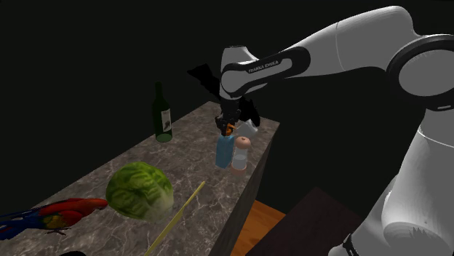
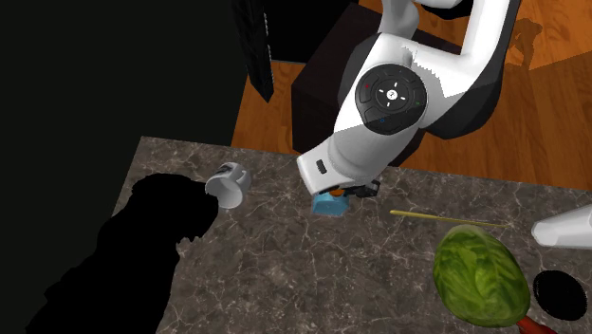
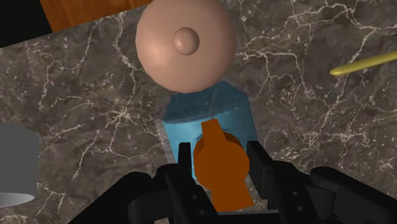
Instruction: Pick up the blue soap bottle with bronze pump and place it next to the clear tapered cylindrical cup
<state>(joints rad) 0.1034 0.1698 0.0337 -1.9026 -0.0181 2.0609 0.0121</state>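
The fingers [image 3: 185,159] of the gripper [image 3: 219,151] pinch the orange pump [image 3: 219,175] of the blue soap bottle [image 3: 188,119]. It is upright on the marble counter [image 3: 83,95], just left of a pink-capped bottle [image 3: 186,44] in the shoulder view, with the pale cup [image 2: 228,183] near.

Soap bottle [image 1: 222,153] beside jar [image 1: 240,156] — on counter [image 1: 190,134]

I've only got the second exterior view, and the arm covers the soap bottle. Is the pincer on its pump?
Observer: Yes. In the wrist view the pincer has a finger touching each side of the orange pump.
Operator: Anything crowding the bottle?
Observer: A peach-capped bottle stands close beside the blue soap bottle. I can't tell whether they touch.
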